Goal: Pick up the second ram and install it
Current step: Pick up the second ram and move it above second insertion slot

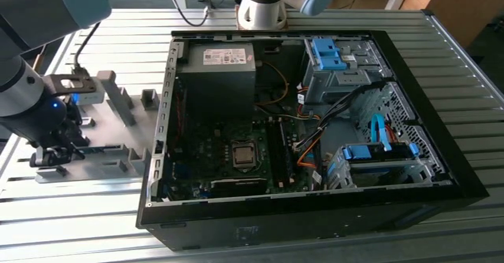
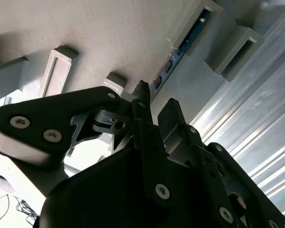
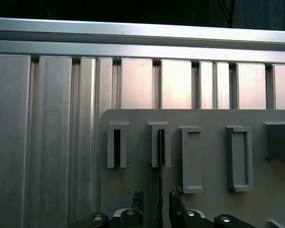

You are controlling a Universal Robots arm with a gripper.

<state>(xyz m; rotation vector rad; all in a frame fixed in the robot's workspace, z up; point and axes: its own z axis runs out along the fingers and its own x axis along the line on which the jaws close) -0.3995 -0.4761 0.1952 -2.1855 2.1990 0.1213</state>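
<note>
You're at the pick-up step. Your end effector [image 3: 156,203] hangs open astride the thin blue-green second ram [image 3: 159,152], which stands edgewise in the grey plastic fixture [image 1: 138,136] at nine o'clock of the black computer case [image 1: 315,230]. Gripping likely needs the fingers centred on it.

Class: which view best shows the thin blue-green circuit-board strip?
Second wrist view: the thin blue-green circuit-board strip shows its long face in a grey fixture. First wrist view shows it edge-on; exterior view, a small sliver.
</note>
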